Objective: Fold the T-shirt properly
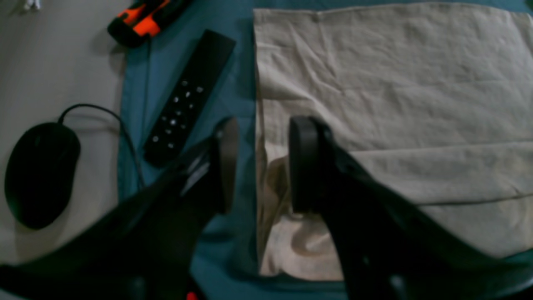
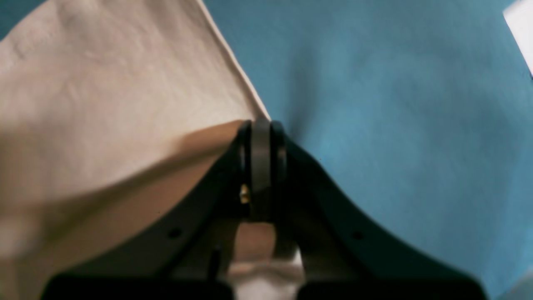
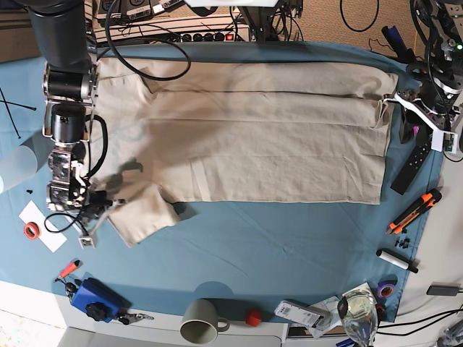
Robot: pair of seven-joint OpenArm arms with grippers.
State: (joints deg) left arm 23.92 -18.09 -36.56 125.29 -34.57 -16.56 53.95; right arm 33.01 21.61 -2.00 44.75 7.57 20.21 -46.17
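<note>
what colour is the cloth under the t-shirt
Blue-teal, plain with no pattern. The tablecloth shows best in the right wrist view, beside the beige T-shirt.

The right tool (image 2: 261, 137) pinches the T-shirt (image 2: 104, 104) edge above the blue-teal tablecloth (image 2: 395, 125).

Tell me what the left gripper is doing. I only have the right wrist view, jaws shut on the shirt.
Observer: The left gripper is open, hovering high above the shirt's end edge.
Operator: Anything close to it?
Observer: A remote lies on the cloth just beside that edge.
Operator: Which part does my right gripper hold?
Observer: The right gripper pinches the edge of the sleeve, at the opposite end from the left gripper.
</note>
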